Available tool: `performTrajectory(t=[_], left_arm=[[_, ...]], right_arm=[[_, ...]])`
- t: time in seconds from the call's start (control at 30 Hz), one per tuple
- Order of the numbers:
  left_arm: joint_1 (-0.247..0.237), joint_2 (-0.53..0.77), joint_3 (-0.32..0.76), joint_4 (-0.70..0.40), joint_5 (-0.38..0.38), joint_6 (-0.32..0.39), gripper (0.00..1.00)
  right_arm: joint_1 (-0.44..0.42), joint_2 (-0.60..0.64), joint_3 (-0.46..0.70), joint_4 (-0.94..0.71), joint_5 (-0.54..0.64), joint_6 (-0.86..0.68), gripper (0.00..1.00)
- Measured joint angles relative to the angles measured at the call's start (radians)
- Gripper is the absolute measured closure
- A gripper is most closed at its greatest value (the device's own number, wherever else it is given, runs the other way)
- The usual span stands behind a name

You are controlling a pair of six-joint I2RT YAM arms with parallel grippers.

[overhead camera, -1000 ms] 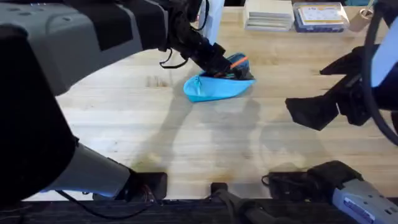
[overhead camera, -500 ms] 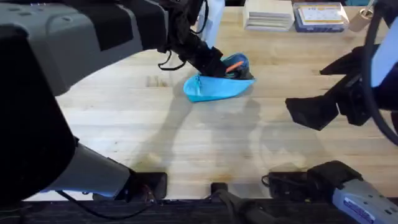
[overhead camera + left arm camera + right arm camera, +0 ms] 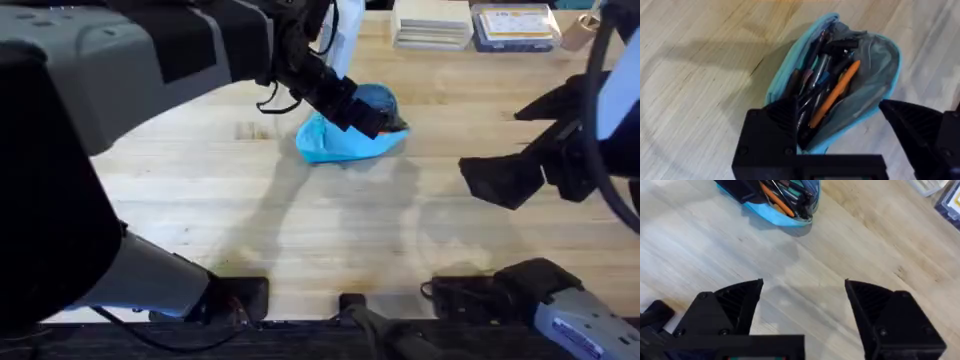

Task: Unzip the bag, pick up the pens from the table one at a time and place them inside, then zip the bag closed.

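The light-blue bag (image 3: 338, 146) lies on the table (image 3: 300, 220) at the back centre, its zipper open. In the left wrist view the bag (image 3: 875, 75) gapes wide and holds an orange pen (image 3: 835, 95) among several dark pens (image 3: 815, 65). My left gripper (image 3: 362, 116) hangs right over the bag's open end; the left gripper (image 3: 837, 107) is open, its fingers (image 3: 777, 125) straddling the bag. My right gripper (image 3: 505, 178) hovers open at the right, well clear of the bag. From the right wrist, the bag (image 3: 782, 215) lies ahead of the open right gripper (image 3: 804, 292).
A stack of white boxes (image 3: 431, 24) and a blue-lidded box (image 3: 515, 26) stand along the table's back edge. A white part of my left arm is just behind the bag. Bare tabletop stretches in front of the bag.
My left gripper opened over the bag's open end. The bag now looks more bunched up. The right arm has not moved.
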Motion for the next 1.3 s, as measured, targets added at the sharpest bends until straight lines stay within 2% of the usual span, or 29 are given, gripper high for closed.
performTrajectory(t=[0.53,0.8,0.97,1.1,1.3], left_arm=[[0.0,-0.008,0.02,-0.023,0.002,-0.003,0.007],[0.002,-0.149,0.053,-0.033,-0.009,-0.004,0.007],[0.007,-0.242,0.057,-0.077,-0.009,-0.004,0.007],[0.034,-0.295,0.057,-0.143,-0.009,-0.004,0.007],[0.126,-0.371,0.057,-0.289,-0.013,0.024,0.008]], right_arm=[[0.0,0.0,0.0,0.0,0.0,0.0,0.004],[0.0,0.0,0.0,0.0,0.0,0.0,0.003],[0.0,0.0,0.0,0.0,0.0,0.0,0.004],[0.0,0.0,0.0,0.0,0.0,0.0,0.003],[0.0,0.0,0.0,-0.012,0.0,0.0,0.004]])
